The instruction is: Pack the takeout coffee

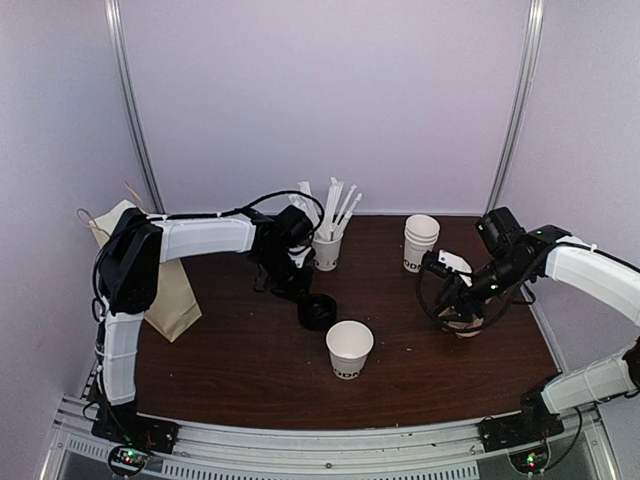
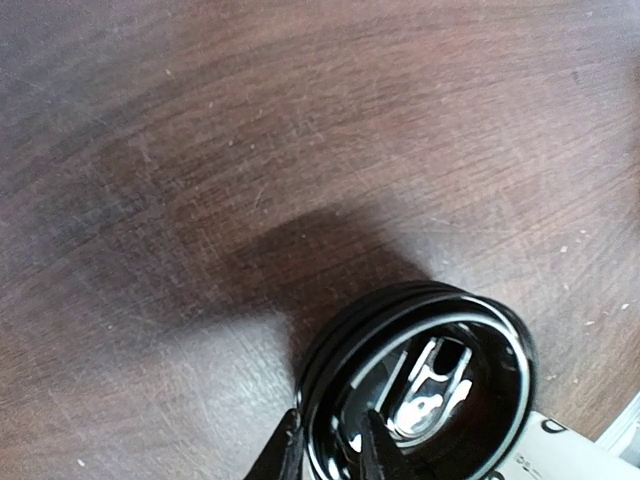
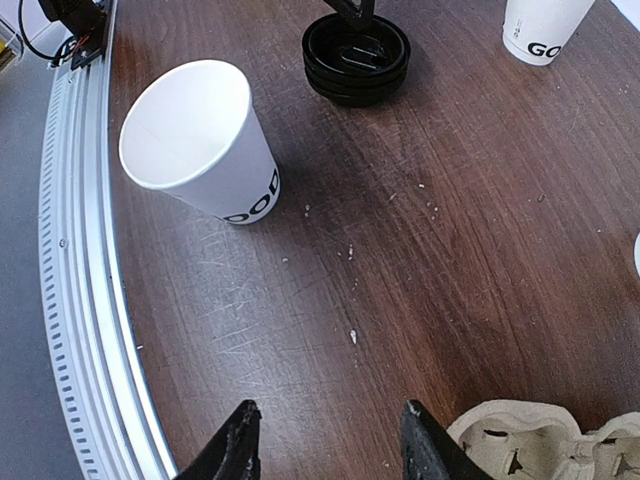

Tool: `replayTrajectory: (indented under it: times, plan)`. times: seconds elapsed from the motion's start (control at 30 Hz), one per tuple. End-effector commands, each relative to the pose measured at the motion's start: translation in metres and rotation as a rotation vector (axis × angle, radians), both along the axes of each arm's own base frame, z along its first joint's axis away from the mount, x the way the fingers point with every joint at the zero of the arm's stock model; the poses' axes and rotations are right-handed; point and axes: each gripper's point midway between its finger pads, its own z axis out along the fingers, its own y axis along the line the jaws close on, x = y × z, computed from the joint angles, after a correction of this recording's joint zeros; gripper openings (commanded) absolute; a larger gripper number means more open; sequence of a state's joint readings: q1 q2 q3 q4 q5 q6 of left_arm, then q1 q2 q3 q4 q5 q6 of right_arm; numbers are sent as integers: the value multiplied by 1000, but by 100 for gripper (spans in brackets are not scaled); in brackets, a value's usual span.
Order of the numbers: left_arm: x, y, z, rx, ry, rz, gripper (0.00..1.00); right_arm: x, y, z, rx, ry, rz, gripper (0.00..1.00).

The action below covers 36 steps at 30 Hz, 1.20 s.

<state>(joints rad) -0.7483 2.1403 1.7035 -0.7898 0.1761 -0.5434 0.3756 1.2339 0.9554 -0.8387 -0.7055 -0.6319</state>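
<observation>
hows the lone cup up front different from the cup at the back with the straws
The lone cup is empty; the straw cup is packed with white straws. The lone cup stands near the front of the table, beside the black lids; the straw cup stands at the back, behind them. Both are white, upright and lidless.
</observation>
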Motion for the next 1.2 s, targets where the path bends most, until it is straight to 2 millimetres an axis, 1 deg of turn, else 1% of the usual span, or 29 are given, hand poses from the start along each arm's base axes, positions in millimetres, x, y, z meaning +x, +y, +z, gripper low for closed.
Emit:
replayTrajectory:
  times: [0.0,0.1,0.17,0.37,0.43,0.5,0.57,0.63,0.87,0.97,1.03,1.1,1.17]
  plan:
    - [-2,-3,-3,13,11,-30,21,3,1,-1,-9,-24,8,48]
    - [-3,-4,-2,13,8,-32,16,3,1,0,-7,-25,7,48]
    - [-3,-3,1,15,1,-33,14,3,1,0,-7,-25,7,48]
    - [-2,4,21,31,-43,-45,14,3,1,-1,-11,-23,6,48]
    - [-2,7,26,41,-65,-48,8,3,0,-2,-13,-22,5,48]
    - [-1,12,31,57,-78,-52,7,4,1,-2,-13,-22,5,48]
    - [0,14,36,64,-90,-58,7,4,1,-3,-13,-20,5,48]
    - [1,17,41,68,-101,-58,9,3,0,-4,-15,-17,5,48]
    - [12,33,48,71,-125,-35,9,3,0,-4,-15,-15,4,48]
    - [16,41,62,70,-169,-38,8,3,0,-4,-15,-14,4,48]
    - [14,39,74,40,-194,-80,8,3,1,-4,-12,-15,5,48]
    - [4,31,85,-27,-187,-141,8,2,2,-1,-4,-14,12,48]
    - [-8,19,99,-125,-184,-195,9,2,5,7,13,-19,22,48]
